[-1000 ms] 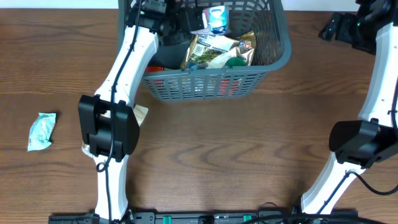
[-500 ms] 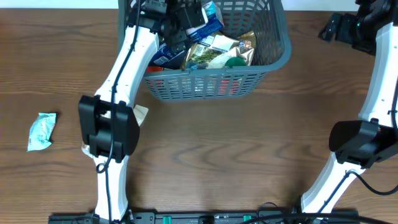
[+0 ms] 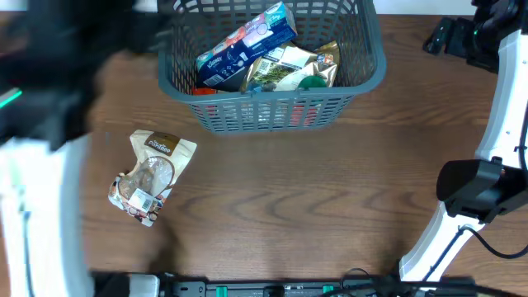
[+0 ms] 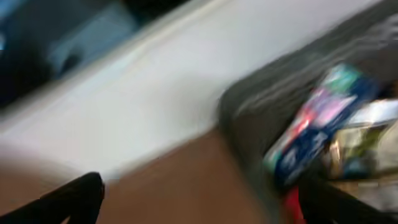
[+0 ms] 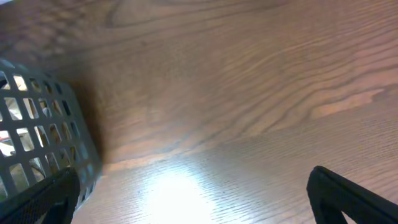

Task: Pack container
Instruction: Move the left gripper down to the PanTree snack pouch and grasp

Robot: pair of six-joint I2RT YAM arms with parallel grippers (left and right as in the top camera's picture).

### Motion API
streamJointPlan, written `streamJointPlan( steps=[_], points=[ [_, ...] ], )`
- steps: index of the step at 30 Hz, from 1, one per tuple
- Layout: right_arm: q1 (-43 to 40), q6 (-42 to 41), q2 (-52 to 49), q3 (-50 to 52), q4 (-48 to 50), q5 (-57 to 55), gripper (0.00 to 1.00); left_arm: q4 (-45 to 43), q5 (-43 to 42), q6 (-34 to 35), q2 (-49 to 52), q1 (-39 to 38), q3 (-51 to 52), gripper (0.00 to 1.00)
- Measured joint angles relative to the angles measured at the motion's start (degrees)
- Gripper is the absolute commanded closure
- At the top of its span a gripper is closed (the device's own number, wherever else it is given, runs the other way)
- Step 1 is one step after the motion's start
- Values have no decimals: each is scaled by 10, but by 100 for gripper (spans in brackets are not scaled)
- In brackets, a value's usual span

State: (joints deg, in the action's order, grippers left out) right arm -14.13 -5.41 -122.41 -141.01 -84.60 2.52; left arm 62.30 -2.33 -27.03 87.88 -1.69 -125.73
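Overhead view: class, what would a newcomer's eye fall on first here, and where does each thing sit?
First the dark grey container at the top centre, partly filled, with a blue packet lying slantwise on top. Next, a brown and white pouch lying alone on the wooden table, left of centre and apart from the container. The left arm is a big blur down the left edge.

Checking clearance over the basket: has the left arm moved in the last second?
Yes. The left arm swung left, from over the left half of the container to the left edge of the overhead view, where it is blurred.
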Motion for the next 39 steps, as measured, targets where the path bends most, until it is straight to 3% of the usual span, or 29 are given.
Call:
streamJointPlan(
  steps=[4,8,16,26,39],
  points=[
    [2,0,0,0,4,0,1,159,11,47,-11,77,4,1],
    [10,0,0,0,10,0,1,217,10,47,9,104,66,1],
    [25,5,0,0,13,0,1,130,-11,25,17,107,313,1],
    [27,18,0,1,15,0,1,-99,-23,-14,19,107,633,1],
    [27,20,0,1,15,0,1,-257,-23,-90,35,107,730,2]
  ],
)
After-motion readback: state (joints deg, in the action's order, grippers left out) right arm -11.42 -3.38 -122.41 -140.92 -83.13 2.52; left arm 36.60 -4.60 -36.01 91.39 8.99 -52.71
